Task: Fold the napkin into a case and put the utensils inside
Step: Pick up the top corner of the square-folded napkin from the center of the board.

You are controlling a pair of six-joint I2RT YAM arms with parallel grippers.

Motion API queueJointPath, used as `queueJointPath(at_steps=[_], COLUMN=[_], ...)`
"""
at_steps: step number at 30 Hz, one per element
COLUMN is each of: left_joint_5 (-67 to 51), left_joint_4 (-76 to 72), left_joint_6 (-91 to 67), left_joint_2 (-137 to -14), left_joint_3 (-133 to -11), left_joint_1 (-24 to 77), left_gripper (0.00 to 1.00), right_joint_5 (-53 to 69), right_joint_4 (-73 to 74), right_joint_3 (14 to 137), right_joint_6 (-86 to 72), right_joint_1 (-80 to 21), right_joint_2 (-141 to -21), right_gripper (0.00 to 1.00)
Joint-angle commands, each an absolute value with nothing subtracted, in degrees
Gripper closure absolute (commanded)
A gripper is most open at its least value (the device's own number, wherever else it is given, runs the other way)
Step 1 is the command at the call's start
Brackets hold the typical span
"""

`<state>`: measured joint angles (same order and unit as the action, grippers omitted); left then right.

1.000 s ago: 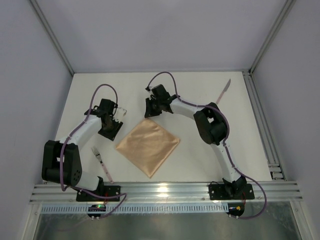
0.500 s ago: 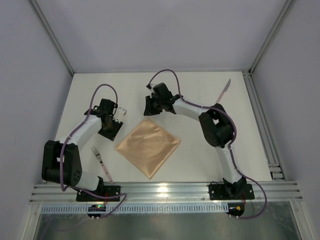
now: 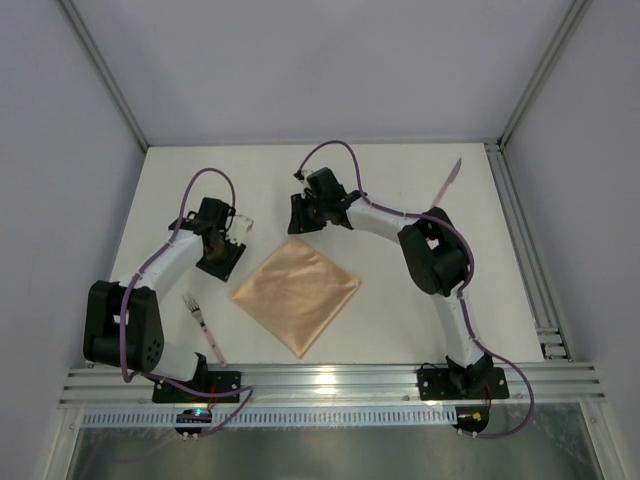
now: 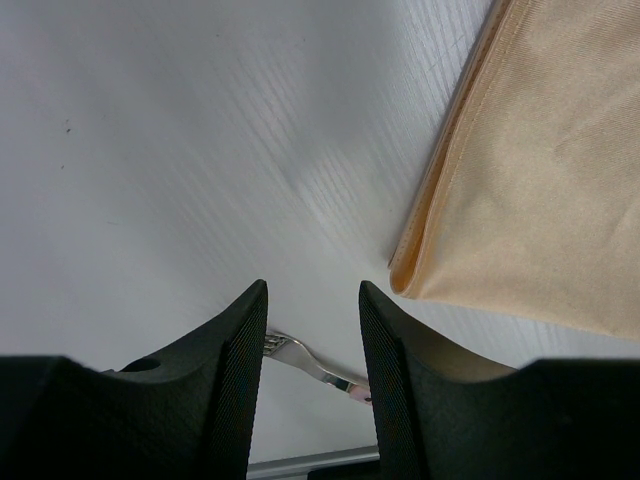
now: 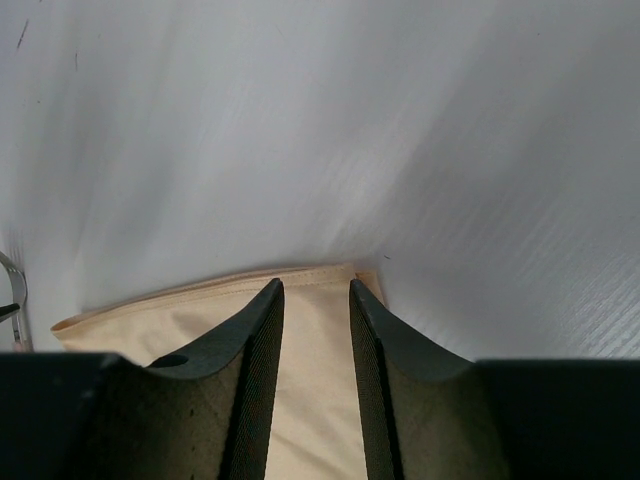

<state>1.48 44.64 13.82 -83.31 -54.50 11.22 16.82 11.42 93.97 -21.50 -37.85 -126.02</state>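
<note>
The peach-orange napkin lies flat as a folded square, turned like a diamond, mid-table. My right gripper is open just over its far corner; in the right wrist view the napkin shows between the jaws. My left gripper is open, left of the napkin's left corner. The fork lies near the front left, seen between the left jaws. The knife lies at the far right.
A metal rail runs along the table's near edge, and another rail runs down the right side. White walls close the back and sides.
The right arm's elbow has shifted slightly right and its gripper has risen off the napkin's far corner. The left arm, napkin, fork and knife have not moved.
</note>
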Motion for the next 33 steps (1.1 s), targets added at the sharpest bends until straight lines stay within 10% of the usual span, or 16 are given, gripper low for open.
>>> queueJointPath(at_steps=[1, 33], left_joint_5=[1.1, 1.1], left_joint_4=[44.6, 44.7], left_joint_6=[13.2, 13.2], left_joint_2=[-81.7, -81.2], left_joint_3=[-54.8, -55.0], left_joint_1=[11.1, 11.1], left_gripper=[0.56, 0.56], right_joint_5=[16.6, 20.8], right_joint_4=[11.5, 8.0], right_joint_3=[94.9, 91.8], right_joint_6=[-21.4, -21.6], right_joint_1=[-38.3, -38.5], right_joint_2=[-126.8, -123.8], right_gripper=[0.63, 0.96])
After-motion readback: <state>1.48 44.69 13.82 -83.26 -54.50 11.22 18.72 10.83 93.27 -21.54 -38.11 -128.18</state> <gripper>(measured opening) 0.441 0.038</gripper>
